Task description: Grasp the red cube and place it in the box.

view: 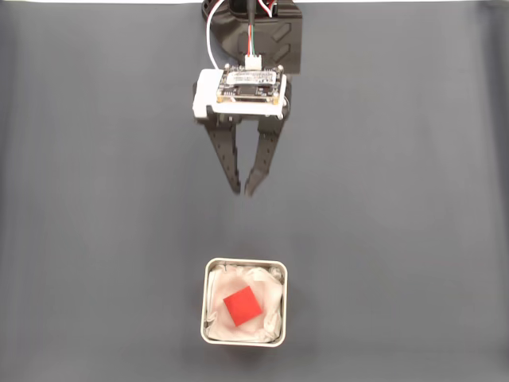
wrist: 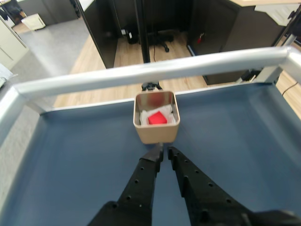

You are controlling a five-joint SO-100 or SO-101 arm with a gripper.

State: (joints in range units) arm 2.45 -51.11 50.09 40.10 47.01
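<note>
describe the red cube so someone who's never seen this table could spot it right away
On the dark grey table, look near the bottom centre of the fixed view for the small square metal box with crumpled white paper lining. The red cube sits inside on that paper, turned at an angle to the walls. It is the one bright red thing there, well apart from the black gripper.

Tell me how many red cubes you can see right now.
1. The red cube lies inside the box on its white lining, clear of the gripper. The crumpled lining could hide something small.

Red cube [view: 242, 306] in box [view: 208, 274] (tilted); gripper [view: 243, 191] apart, nrly closed.
</note>
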